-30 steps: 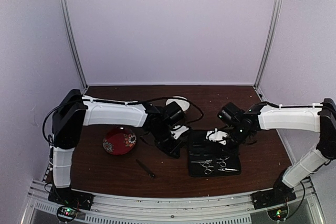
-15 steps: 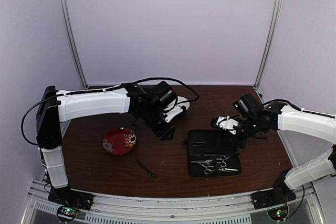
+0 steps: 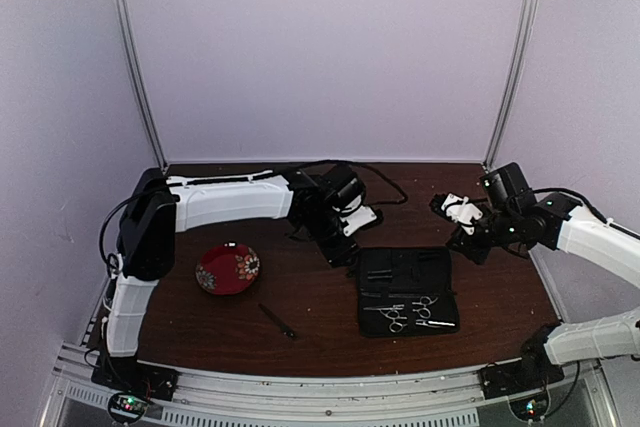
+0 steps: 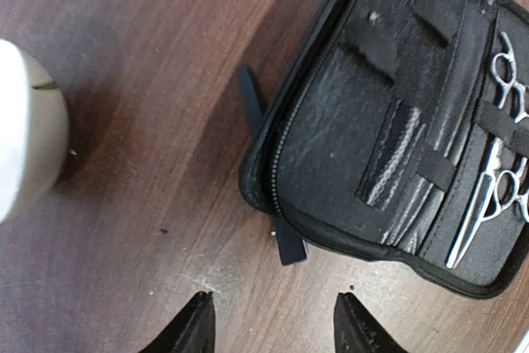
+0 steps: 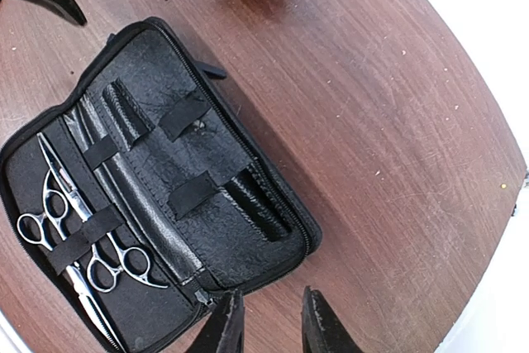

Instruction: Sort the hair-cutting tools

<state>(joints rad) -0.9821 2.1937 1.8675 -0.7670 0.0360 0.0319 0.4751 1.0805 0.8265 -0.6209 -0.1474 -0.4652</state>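
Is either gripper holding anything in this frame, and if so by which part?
Nothing is held. The left gripper and the right gripper are both open and empty; the scissors sit strapped in the case.

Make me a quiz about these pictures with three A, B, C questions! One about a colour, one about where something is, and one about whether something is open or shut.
1. What colour is the plate?
A. blue
B. green
C. red

2. Where are the scissors?
A. on the plate
B. in the case
C. in a drawer

3. How is the case?
A. lying open
B. zipped shut
C. standing on end

Answers:
1. C, the top view shows a red patterned plate.
2. B, both pairs lie under black straps inside the case.
3. A, it lies spread flat with its lining and zip edge showing.
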